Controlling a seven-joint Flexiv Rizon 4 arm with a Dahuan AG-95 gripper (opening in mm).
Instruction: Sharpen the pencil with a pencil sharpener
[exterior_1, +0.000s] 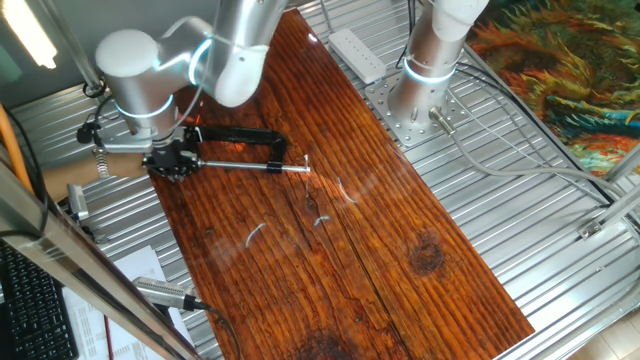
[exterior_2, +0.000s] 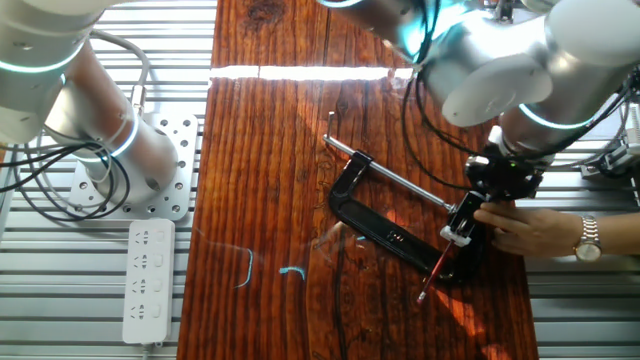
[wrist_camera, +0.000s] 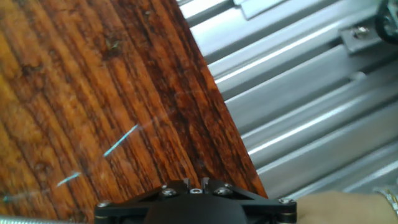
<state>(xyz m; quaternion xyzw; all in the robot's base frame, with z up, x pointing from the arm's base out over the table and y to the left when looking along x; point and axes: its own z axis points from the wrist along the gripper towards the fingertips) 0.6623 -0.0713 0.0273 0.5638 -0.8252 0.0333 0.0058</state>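
One gripper (exterior_2: 462, 228) hangs low over the wooden table (exterior_2: 270, 150) by its edge, and beside its fingers a black block with a white end holds the upper end of a red pencil (exterior_2: 436, 270), which slants down away from it with its tip near the board. Just beside the gripper lies the black clamp (exterior_2: 375, 225), its silver screw rod running off from the fingers. A human hand (exterior_2: 525, 230) with a wristwatch reaches in right behind the gripper. I cannot make out the pencil sharpener.
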